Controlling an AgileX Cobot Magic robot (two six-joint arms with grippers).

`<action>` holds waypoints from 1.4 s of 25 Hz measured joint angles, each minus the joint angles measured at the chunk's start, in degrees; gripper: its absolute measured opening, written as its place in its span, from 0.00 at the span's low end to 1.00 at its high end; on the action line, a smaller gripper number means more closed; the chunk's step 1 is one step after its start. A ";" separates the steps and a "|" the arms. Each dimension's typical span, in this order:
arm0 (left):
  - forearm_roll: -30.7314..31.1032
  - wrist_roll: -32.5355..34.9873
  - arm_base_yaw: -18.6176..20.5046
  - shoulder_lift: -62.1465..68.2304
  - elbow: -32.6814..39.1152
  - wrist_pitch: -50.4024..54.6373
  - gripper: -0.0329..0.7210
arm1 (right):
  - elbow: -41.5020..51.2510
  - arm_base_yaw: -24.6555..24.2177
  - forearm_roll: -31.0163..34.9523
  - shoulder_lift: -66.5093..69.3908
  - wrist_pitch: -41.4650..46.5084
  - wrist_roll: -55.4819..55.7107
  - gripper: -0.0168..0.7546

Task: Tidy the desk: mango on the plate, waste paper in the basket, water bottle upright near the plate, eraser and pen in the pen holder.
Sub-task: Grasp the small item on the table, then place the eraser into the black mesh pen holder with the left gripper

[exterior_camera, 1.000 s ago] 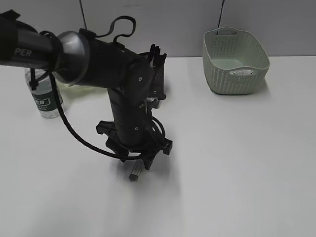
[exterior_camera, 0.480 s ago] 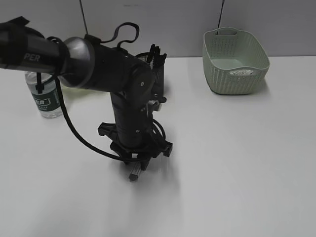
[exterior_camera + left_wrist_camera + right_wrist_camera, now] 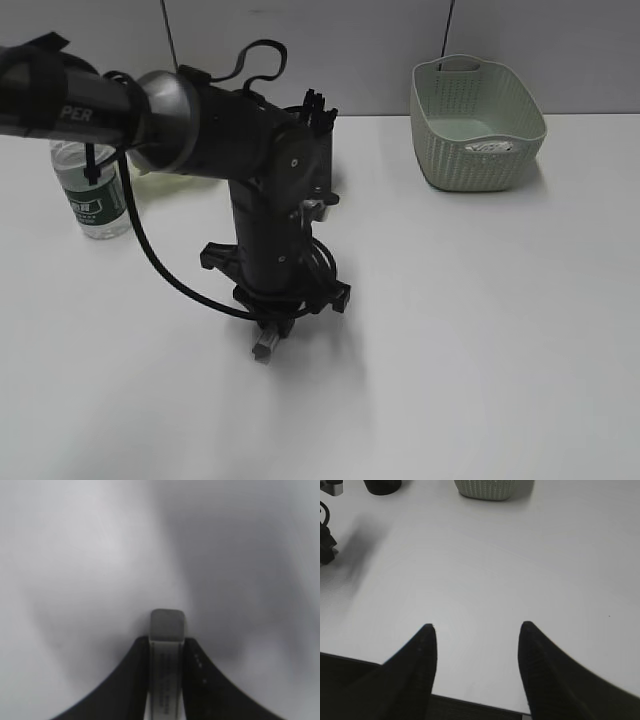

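Left wrist view blurs; left claw (image 3: 166, 652) clamps eraser (image 3: 167, 630).

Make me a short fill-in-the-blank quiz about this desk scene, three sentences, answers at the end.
1. The left gripper has a small grey ____ between its fingers.
2. The water bottle stands ____ on the desk.
3. The right gripper has its jaws ____, with nothing between them.

Missing words: eraser; upright; open
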 joint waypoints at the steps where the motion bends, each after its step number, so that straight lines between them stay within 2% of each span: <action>1: 0.00 0.00 0.00 0.20 -0.97 0.52 0.25 | 0.00 0.00 0.00 0.00 0.00 0.00 0.57; 9: 7.59 0.00 0.18 0.28 -15.81 8.65 0.25 | 0.00 0.00 0.00 0.00 0.00 0.00 0.57; 17: 11.15 0.00 5.40 0.28 -32.51 6.68 0.25 | 0.00 0.00 0.00 0.00 0.00 0.00 0.57; 23: 11.14 0.00 8.99 0.88 -34.04 -3.48 0.25 | 0.00 0.00 0.00 0.00 0.00 0.00 0.57; 29: 11.11 0.00 9.32 3.79 -34.04 -12.37 0.25 | 0.00 0.00 0.00 0.00 0.00 0.00 0.57; 35: 11.46 0.00 9.45 8.28 -34.04 -14.02 0.25 | 0.00 0.00 0.00 0.00 0.00 0.00 0.57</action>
